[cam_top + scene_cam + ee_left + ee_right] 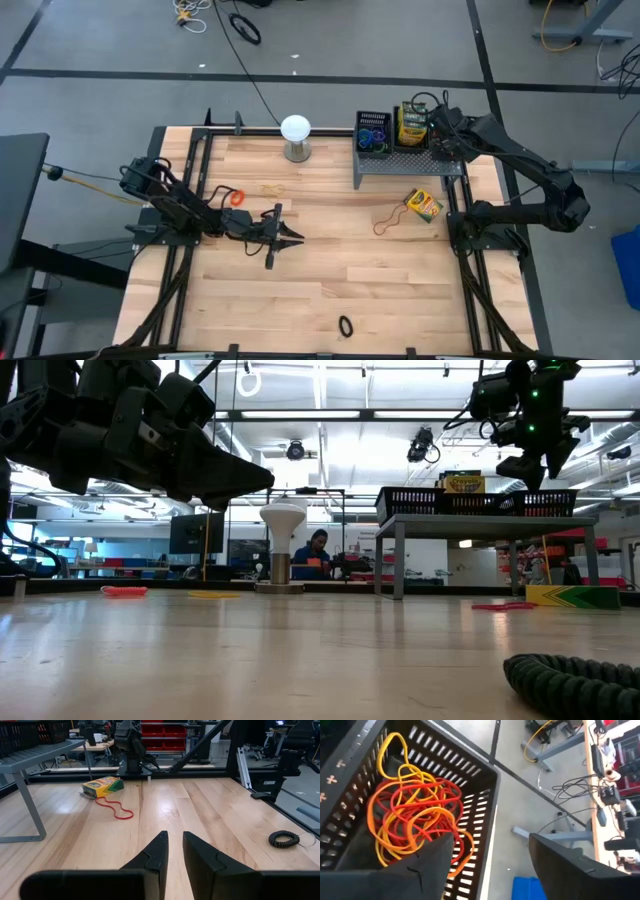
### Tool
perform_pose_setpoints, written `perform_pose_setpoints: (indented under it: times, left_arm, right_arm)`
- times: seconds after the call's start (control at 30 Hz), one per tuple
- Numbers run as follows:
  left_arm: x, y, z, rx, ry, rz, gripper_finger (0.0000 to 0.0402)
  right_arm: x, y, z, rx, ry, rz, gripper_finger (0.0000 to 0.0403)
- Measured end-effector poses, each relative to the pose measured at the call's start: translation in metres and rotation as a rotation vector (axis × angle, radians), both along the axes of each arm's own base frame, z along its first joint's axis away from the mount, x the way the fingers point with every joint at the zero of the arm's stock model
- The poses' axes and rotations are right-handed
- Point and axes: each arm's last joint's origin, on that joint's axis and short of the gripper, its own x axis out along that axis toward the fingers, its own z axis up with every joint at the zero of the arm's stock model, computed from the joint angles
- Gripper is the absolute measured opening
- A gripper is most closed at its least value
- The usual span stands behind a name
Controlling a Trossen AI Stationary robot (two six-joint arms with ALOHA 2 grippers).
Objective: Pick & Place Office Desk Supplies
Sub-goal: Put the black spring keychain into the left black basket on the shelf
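Right wrist view, right hand spread over black mesh bin, tangled red and orange rubber-band loops inside.

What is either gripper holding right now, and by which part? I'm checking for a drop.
Nothing. The right gripper is open above red and orange rubber bands in a black mesh bin; the left gripper hangs empty over the wooden table.

Three black mesh bins on one grey riser, one white globe, two crayon boxes, three loose rubber bands, one black coiled band
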Motion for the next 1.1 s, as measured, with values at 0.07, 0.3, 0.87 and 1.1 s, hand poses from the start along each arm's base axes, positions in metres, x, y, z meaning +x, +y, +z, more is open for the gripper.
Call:
perform_pose_setpoints:
  times: [0.07,0.3,0.87,1.1]
  left_arm:
    - [0.000,0.000,0.000,-0.006,0.000,0.001,0.0063]
    - [0.004,0.000,0.004,-0.017,-0.017,0.026,0.0063]
    - [0.024,-0.002,-0.001,-0.015,0.186,0.168,0.0063]
    - [0.025,-0.002,-0.009,-0.032,0.306,0.207,0.0063]
  right_arm:
    - [0.000,0.001,0.000,0.011,0.022,0.016,0.0272]
    - [-0.007,0.023,0.029,0.199,-0.030,0.099,0.0206]
    - [0.031,0.133,-0.025,0.215,-0.384,0.735,0.0010]
    - [0.057,0.191,-0.063,0.198,-0.553,1.072,0.0007]
